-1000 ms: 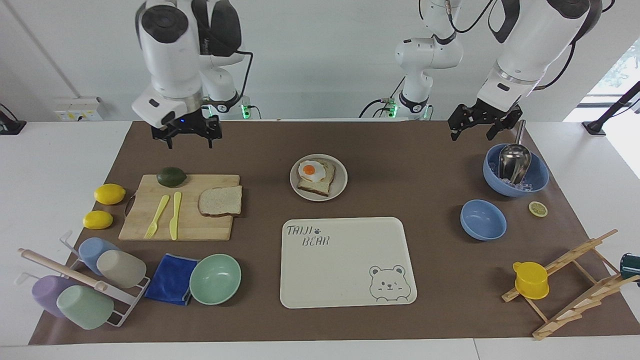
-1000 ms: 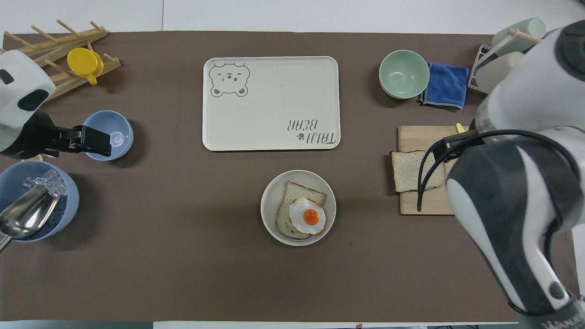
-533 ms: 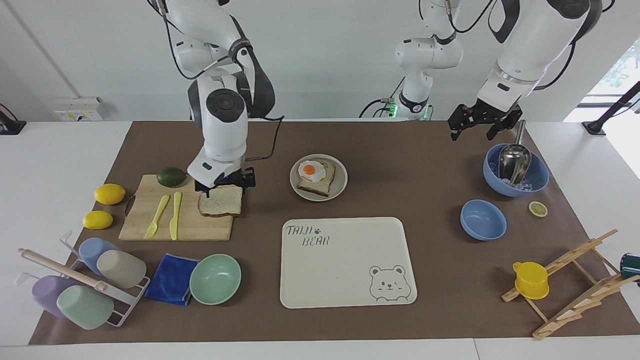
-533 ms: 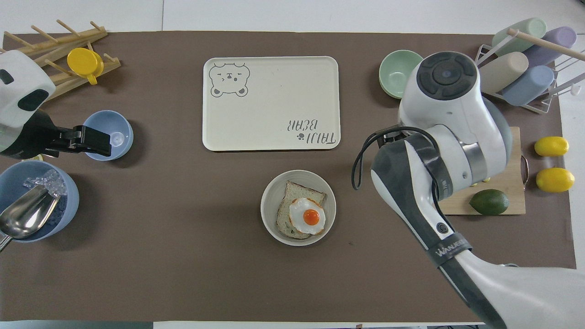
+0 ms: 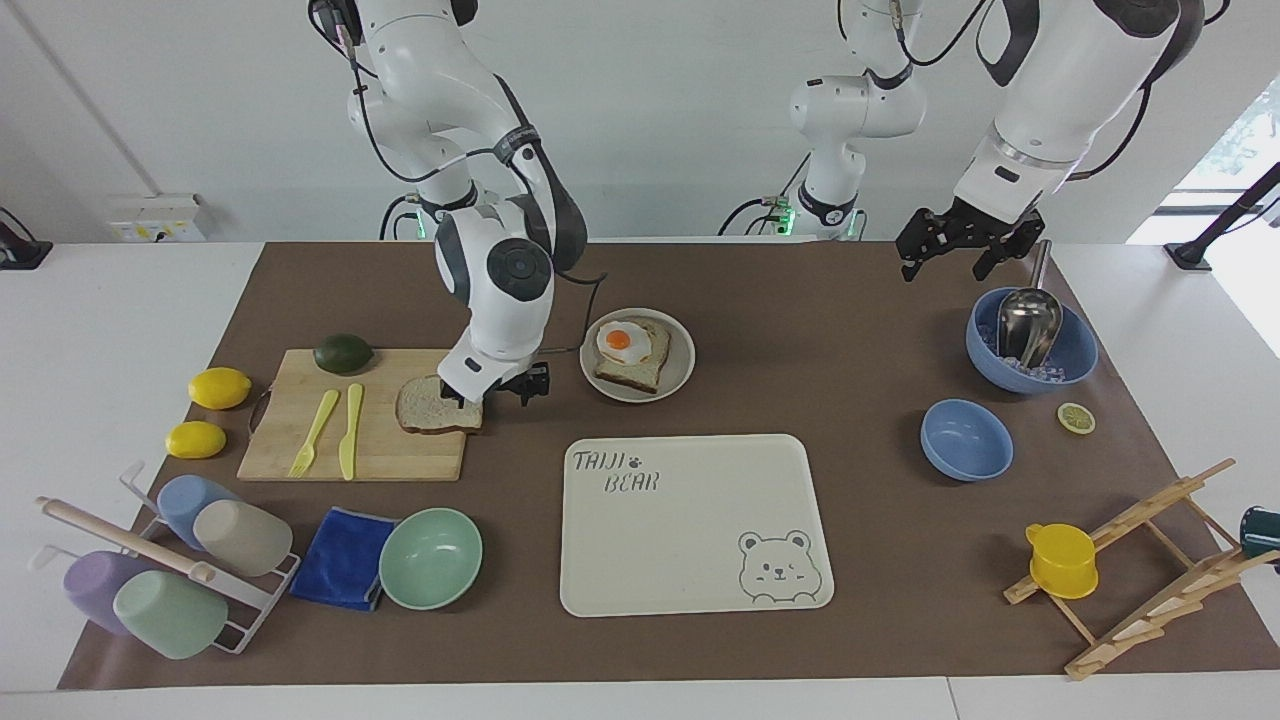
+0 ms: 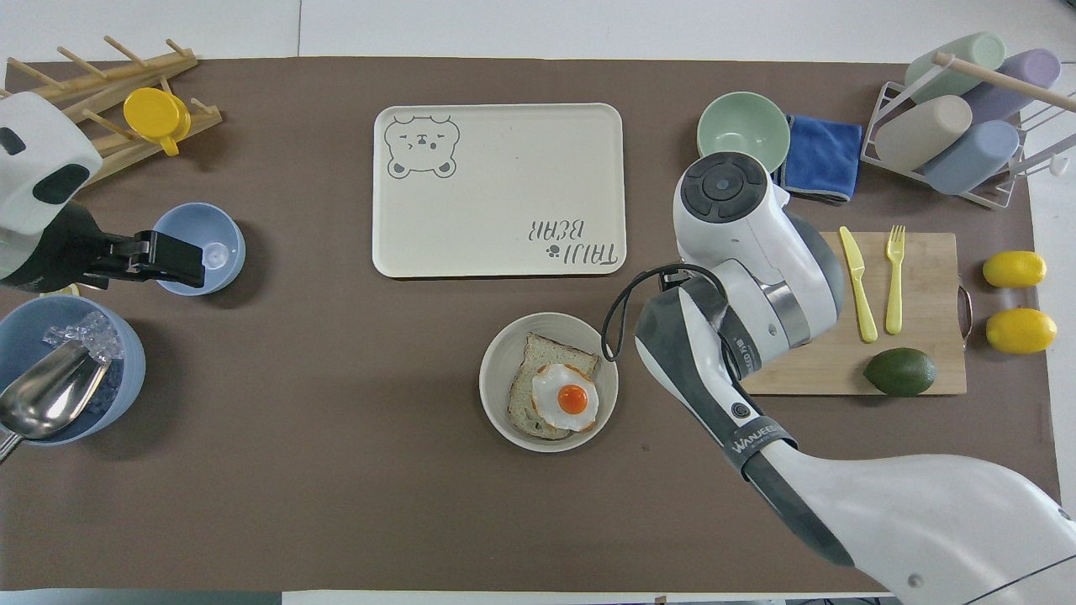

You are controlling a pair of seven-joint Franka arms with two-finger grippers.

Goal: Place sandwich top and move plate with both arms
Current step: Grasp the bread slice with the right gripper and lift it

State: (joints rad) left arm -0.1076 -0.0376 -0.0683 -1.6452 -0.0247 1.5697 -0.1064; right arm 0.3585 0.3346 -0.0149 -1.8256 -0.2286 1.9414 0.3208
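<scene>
The sandwich top (image 5: 430, 406), a plain bread slice, lies flat on the wooden cutting board (image 5: 370, 450). My right gripper (image 5: 497, 392) is low at the slice's end nearest the plate, open, with one finger over the bread and the other off the board's edge. In the overhead view the right arm hides both the slice and the gripper. The round beige plate (image 5: 684, 368) holds a bread slice with a fried egg (image 5: 628, 352); it also shows in the overhead view (image 6: 496, 402). My left gripper (image 5: 948, 258) waits, open and empty, in the air beside the big blue bowl (image 5: 1075, 355).
A yellow knife and fork (image 5: 333, 430) and an avocado (image 5: 343, 353) are on the board. The bear-print tray (image 5: 690, 520) lies farther from the robots than the plate. A mint bowl (image 5: 430, 557), a blue cloth, a cup rack and a small blue bowl (image 5: 965, 440) stand around.
My right arm came down from high over the board, then shifted to the bread slice's plate-side end. The slice and the left arm have not moved.
</scene>
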